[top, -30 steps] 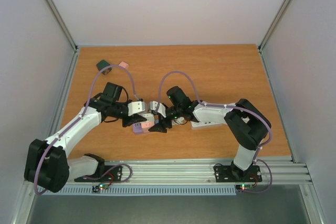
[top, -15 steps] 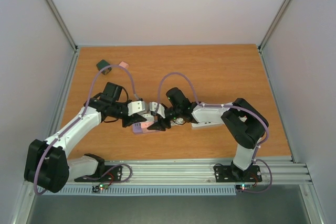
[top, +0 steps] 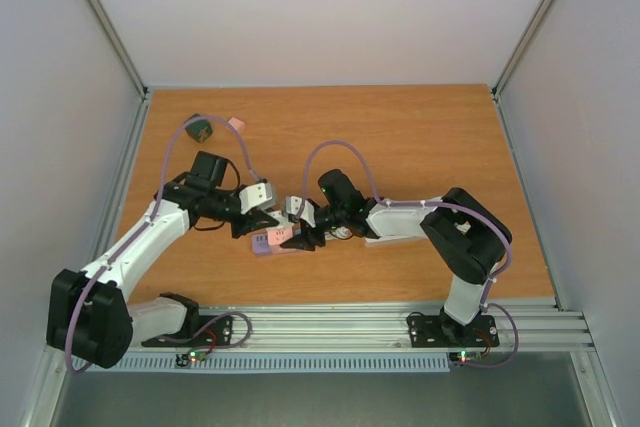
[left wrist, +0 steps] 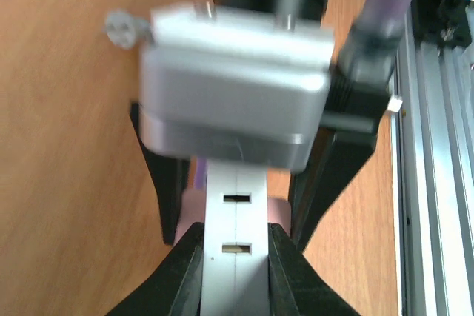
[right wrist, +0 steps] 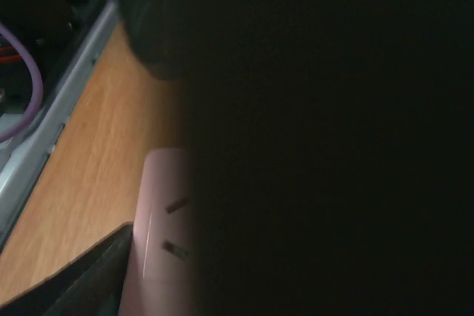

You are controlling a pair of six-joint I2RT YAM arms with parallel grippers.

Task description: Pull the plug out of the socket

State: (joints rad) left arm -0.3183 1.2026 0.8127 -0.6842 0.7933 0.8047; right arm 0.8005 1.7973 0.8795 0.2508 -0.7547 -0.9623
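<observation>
While L gripper (top: 260,233) pinches the pale socket strip (left wrist: 235,271) mid-table, pink plug block (top: 286,238) touches it. R gripper (top: 305,235) alongside, can't tell if clamped. Red marks unreadable. Wood-grain tabletop (top: 420,137), white walls (top: 320,7).

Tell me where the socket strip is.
Top view: the socket strip is held centre-left above the table, between the left pincer, clamped on it, and the right pincer.

The white-and-black left arm (top: 140,242) reaches forward and inward, held above the table. Its black two-finger left pincer (left wrist: 234,271) is clamped tight on a white slotted socket strip (left wrist: 235,220). The matching right arm (top: 400,219) folds at the elbow and stretches leftward, its right pincer (top: 305,235) nose to nose with the other, jaws partly apart; whether they grip anything is unclear.
</observation>
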